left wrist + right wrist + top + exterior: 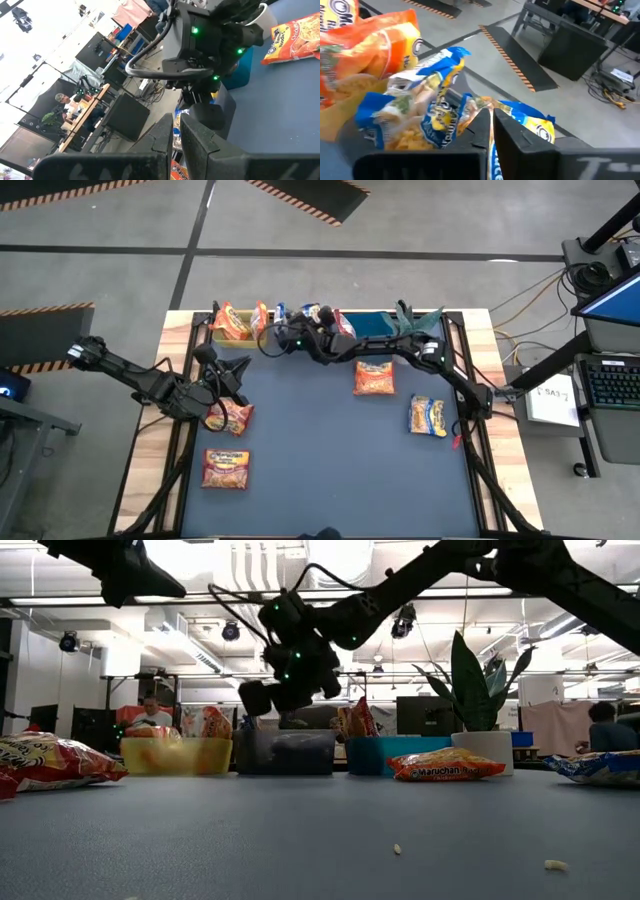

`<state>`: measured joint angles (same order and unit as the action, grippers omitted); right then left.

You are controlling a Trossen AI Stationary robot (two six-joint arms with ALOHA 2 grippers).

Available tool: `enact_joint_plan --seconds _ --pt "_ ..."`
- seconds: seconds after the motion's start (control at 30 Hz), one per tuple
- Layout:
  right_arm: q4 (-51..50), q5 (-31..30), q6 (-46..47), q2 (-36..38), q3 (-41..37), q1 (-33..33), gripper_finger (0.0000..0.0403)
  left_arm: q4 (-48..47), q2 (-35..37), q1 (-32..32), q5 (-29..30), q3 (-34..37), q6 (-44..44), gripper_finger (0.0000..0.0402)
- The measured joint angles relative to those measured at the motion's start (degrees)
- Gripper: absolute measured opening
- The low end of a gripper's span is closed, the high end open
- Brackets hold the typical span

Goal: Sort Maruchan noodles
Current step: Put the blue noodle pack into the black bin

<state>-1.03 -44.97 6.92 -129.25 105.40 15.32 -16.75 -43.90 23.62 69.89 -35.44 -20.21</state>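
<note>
Three bins stand along the table's far edge: yellow-green [232, 327] with orange packets, grey [285, 752] with yellow-and-blue packets, and blue [375, 325]. My right gripper [490, 112] reaches over the grey bin from the right, shut and empty. My left gripper [230, 373] [177, 120] is shut and raised over the mat's left side, above an orange packet [235, 417] lying flat. More packets lie flat on the mat: orange [375, 378], yellow-and-blue [428, 417] and red-orange [226, 468]. A yellow-and-blue packet beyond my right gripper shows as a sliver between the two fingers. The fingers slant down toward the table's far left. The packet is past the fingertips, at the grey bin. Whether it rests on the other packets there, I cannot tell.
A potted plant [470, 690] in a white pot stands at the far edge beside the blue bin. Small crumbs [398, 849] lie on the mat near the front. The middle of the blue mat [320, 450] is bare. People sit far behind the table [150, 718].
</note>
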Motion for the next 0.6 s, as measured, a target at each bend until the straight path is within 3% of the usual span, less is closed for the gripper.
enact_joint_plan --seconds 0.6 --pt "-0.86 0.46 3.92 0.74 -5.09 1.57 0.0009 0.01 0.00 0.00 0.00 0.00 0.00 0.0017"
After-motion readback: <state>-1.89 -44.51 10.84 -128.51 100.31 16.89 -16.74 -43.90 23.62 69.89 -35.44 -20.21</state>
